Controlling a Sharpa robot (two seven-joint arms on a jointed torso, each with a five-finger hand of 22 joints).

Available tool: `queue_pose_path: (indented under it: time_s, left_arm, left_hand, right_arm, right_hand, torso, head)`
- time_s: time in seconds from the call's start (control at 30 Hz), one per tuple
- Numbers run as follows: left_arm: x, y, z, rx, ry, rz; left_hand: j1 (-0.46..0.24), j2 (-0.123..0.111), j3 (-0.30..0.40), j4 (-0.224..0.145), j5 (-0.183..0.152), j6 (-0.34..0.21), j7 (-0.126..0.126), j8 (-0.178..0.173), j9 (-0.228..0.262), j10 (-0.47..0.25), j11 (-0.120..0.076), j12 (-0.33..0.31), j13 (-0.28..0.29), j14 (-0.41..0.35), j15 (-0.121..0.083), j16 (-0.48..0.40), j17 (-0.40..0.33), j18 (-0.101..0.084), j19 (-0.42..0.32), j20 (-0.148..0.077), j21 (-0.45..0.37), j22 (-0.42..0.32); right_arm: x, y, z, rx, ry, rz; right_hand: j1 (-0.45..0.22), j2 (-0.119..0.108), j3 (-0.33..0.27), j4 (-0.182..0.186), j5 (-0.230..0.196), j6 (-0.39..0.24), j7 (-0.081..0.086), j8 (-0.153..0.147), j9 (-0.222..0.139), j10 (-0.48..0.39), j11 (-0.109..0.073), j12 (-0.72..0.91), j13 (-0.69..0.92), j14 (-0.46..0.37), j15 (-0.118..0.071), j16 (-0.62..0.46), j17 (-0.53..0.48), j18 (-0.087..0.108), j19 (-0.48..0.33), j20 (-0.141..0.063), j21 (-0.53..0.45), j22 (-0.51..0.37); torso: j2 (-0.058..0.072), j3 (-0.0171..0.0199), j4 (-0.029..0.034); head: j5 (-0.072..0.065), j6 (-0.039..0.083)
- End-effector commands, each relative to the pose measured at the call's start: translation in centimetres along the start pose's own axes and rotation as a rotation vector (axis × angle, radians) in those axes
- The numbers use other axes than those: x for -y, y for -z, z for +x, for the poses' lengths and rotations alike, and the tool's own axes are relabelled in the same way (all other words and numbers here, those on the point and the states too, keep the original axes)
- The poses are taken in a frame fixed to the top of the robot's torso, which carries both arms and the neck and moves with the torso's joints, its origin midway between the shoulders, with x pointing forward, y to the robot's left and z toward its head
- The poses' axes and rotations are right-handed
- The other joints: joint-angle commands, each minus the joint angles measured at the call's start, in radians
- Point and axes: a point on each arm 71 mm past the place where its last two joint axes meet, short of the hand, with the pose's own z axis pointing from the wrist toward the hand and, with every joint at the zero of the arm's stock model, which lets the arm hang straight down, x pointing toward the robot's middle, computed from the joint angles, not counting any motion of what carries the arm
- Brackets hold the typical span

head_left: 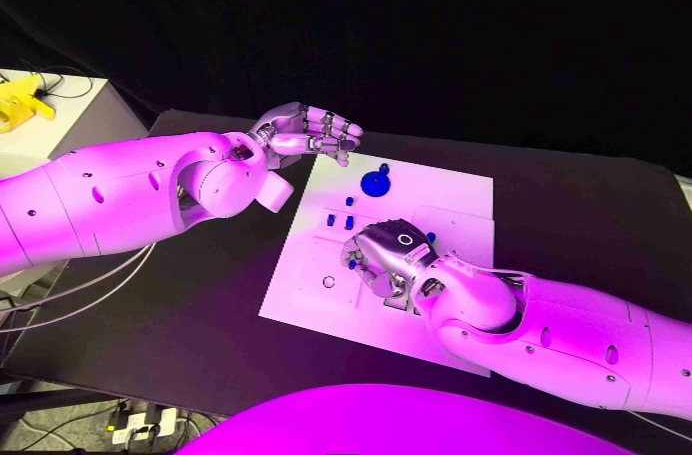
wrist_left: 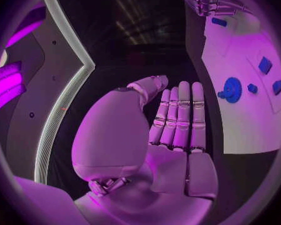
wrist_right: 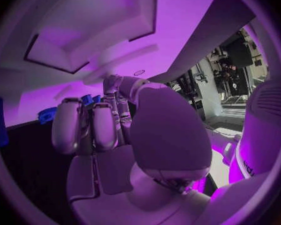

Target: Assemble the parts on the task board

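The white task board lies in the middle of the black table. A round blue part sits near its far edge, and small blue parts lie closer in. My left hand hovers off the board's far left corner; in the left wrist view its fingers lie straight and together with nothing in them, and the round blue part is beside them. My right hand hovers palm down over the board's middle with fingers curled, hiding what is under it.
A white stand with a yellow object on it is at the far left. Cables hang off the table's left edge. Bare black table stretches right of the board.
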Motion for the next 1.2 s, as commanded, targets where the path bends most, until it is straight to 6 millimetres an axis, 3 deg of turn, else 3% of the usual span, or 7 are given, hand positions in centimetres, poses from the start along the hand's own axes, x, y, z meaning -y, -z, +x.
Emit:
queue_pose_path:
  time_s: [0.03, 0.3, 0.57, 0.63, 0.7, 0.83, 1.2]
  left_arm:
    - [0.1, -0.1, 0.2, -0.013, 0.012, 0.005]
    - [0.1, -0.1, 0.3, -0.018, 0.016, 0.002]
    - [0.1, 0.0, 0.2, -0.018, 0.017, -0.004]
    - [0.1, 0.0, 0.2, -0.018, 0.017, -0.005]
    - [0.1, 0.0, 0.2, -0.018, 0.017, -0.005]
    - [0.0, 0.0, 0.2, -0.018, 0.018, -0.007]
    - [0.0, 0.0, 0.1, -0.020, 0.018, -0.008]
  left_hand:
    - [-0.001, 0.011, -0.008, 0.004, -0.001, -0.001, 0.009, -0.006, -0.001, -0.002, 0.005, -0.006, -0.001, -0.005, 0.006, -0.006, -0.002, 0.010, 0.002, 0.006, -0.008, -0.003]
    - [-0.002, 0.011, -0.009, 0.005, -0.001, -0.002, 0.009, -0.006, -0.001, -0.004, 0.006, -0.008, -0.001, -0.007, 0.007, -0.006, -0.002, 0.010, 0.001, 0.006, -0.011, -0.004]
    - [-0.003, 0.011, -0.010, 0.005, 0.000, -0.006, 0.011, -0.010, -0.002, -0.005, 0.007, -0.010, 0.000, -0.009, 0.007, -0.007, -0.002, 0.010, 0.001, 0.007, -0.015, -0.006]
    - [-0.003, 0.011, -0.010, 0.005, 0.000, -0.006, 0.011, -0.010, -0.002, -0.005, 0.007, -0.010, 0.000, -0.009, 0.007, -0.007, -0.002, 0.010, 0.001, 0.007, -0.015, -0.006]
    - [-0.003, 0.012, -0.010, 0.005, 0.000, -0.005, 0.011, -0.009, -0.002, -0.006, 0.007, -0.011, 0.000, -0.010, 0.008, -0.007, -0.003, 0.010, 0.000, 0.008, -0.016, -0.007]
    - [-0.003, 0.012, -0.010, 0.005, 0.000, -0.005, 0.011, -0.009, -0.002, -0.006, 0.007, -0.011, 0.000, -0.010, 0.008, -0.007, -0.003, 0.010, 0.000, 0.008, -0.016, -0.007]
    - [-0.002, 0.013, -0.010, 0.005, 0.000, -0.003, 0.010, -0.008, -0.001, -0.007, 0.007, -0.012, 0.000, -0.011, 0.008, -0.007, -0.003, 0.010, 0.000, 0.008, -0.017, -0.008]
  right_arm:
    - [-0.4, 0.1, 1.0, -0.091, 0.025, -0.034]
    - [-0.4, 0.1, 1.0, -0.087, 0.015, -0.045]
    - [0.1, 0.2, 0.7, -0.036, -0.002, -0.034]
    - [0.3, 0.3, 0.6, -0.026, -0.004, -0.025]
    - [0.4, 0.3, 0.6, -0.019, -0.006, -0.016]
    - [0.7, 0.4, 0.5, -0.011, -0.006, 0.001]
    - [1.2, 1.1, -0.1, 0.048, -0.031, 0.025]
  right_hand:
    - [-0.014, 0.004, -0.001, -0.005, 0.000, 0.002, 0.003, 0.004, 0.001, 0.017, -0.011, 0.002, 0.001, 0.013, -0.005, -0.005, -0.002, -0.006, 0.001, 0.000, -0.008, 0.104]
    - [-0.032, -0.003, -0.008, -0.011, -0.015, -0.011, 0.010, -0.004, 0.002, 0.001, -0.005, -0.017, -0.005, 0.019, 0.001, 0.010, 0.015, -0.004, -0.006, 0.003, -0.022, 0.100]
    - [-0.077, -0.056, -0.063, -0.005, -0.052, -0.167, 0.040, -0.099, -0.028, -0.203, 0.045, -0.028, -0.056, -0.090, 0.048, -0.132, -0.156, 0.037, -0.125, 0.043, -0.284, -0.004]
    - [-0.069, -0.054, -0.079, -0.007, -0.052, -0.182, 0.028, -0.106, -0.029, -0.227, 0.049, -0.015, -0.057, -0.104, 0.052, -0.132, -0.164, 0.041, -0.136, 0.049, -0.303, -0.010]
    - [-0.060, -0.052, -0.106, -0.007, -0.051, -0.202, 0.049, -0.115, -0.031, -0.266, 0.055, -0.004, -0.059, -0.130, 0.058, -0.146, -0.191, 0.049, -0.159, 0.056, -0.349, -0.026]
    - [-0.032, -0.037, -0.161, 0.001, -0.043, -0.212, 0.044, -0.119, -0.029, -0.324, 0.062, 0.046, -0.055, -0.175, 0.065, -0.155, -0.236, 0.059, -0.188, 0.066, -0.405, -0.043]
    - [-0.017, -0.028, -0.168, 0.010, -0.013, -0.205, 0.046, -0.116, -0.028, -0.343, 0.062, 0.092, -0.049, -0.181, 0.064, -0.142, -0.247, 0.059, -0.186, 0.067, -0.403, -0.038]
  torso:
    - [0.000, 0.0010, -0.0025]
    - [0.000, 0.0018, -0.0023]
    - [0.001, 0.0009, -0.0027]
    - [0.001, 0.0018, -0.0019]
    - [0.001, 0.0022, -0.0016]
    - [0.002, 0.0017, -0.0015]
    - [0.001, 0.0026, -0.0011]
  head:
    - [0.000, 0.000]
    - [0.000, 0.006]
    - [-0.001, 0.010]
    - [-0.003, 0.011]
    - [-0.003, 0.010]
    - [-0.005, 0.011]
    - [-0.007, 0.016]
